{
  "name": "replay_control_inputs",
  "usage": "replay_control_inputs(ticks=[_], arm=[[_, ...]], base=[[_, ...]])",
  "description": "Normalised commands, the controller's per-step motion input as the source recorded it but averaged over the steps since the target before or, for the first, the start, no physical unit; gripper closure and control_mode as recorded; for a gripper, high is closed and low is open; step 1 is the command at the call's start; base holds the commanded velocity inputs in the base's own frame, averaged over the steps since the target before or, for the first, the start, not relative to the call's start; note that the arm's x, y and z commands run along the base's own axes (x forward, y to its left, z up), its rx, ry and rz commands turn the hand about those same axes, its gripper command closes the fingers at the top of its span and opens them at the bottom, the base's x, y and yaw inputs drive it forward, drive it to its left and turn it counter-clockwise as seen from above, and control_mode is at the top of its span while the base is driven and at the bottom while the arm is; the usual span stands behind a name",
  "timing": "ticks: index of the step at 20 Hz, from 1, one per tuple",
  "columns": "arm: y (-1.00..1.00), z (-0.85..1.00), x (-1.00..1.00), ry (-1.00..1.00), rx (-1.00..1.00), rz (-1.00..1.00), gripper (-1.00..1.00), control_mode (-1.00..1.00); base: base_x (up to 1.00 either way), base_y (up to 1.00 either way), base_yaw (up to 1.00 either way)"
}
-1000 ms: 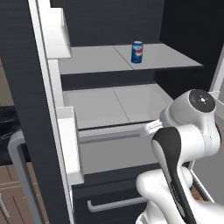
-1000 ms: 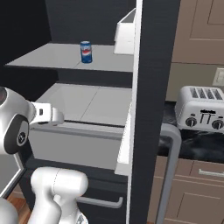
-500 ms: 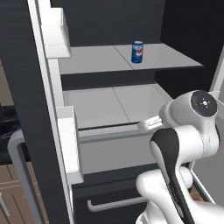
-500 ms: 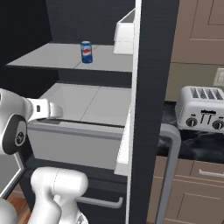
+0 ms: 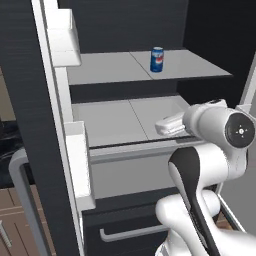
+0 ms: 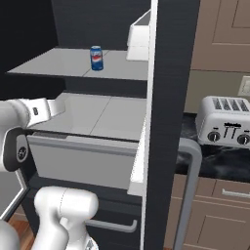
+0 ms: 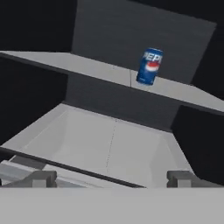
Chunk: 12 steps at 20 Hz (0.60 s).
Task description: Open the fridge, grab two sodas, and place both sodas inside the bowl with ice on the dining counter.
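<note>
One soda is what you have to aim at: the blue can (image 5: 157, 59) stands upright on the upper grey shelf (image 5: 200, 65) of the fridge (image 6: 171, 88), near the shelf's middle seam. From your gripper (image 7: 111, 178) it lies ahead and higher; in the hand view it sits up and a little right of centre, well apart from the fingertips (image 7: 41, 178). Its long axis is vertical, so judge a level, sideways approach after you rise. Your jaws are spread wide and carry nothing. The hand hovers at the level of the lower shelf (image 5: 115, 120), just at its front edge. The door stands open; a toaster (image 6: 227, 129) sits on the wall counter to the right.
</note>
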Motion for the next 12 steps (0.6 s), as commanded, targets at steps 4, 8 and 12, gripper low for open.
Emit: replay_control_inputs(ticks=[4,8,12], arm=[[-0.01,0.57,0.22,-0.36,0.06,0.04,-1.0,-1.0],[-0.01,0.59,0.35,-0.18,0.15,0.01,-1.0,-1.0],[-0.1,0.6,0.5,-0.03,0.23,0.0,-1.0,-1.0]], base=[[0.0,0.0,0.0],[0.0,0.0,0.0],[0.0,0.0,0.0]])
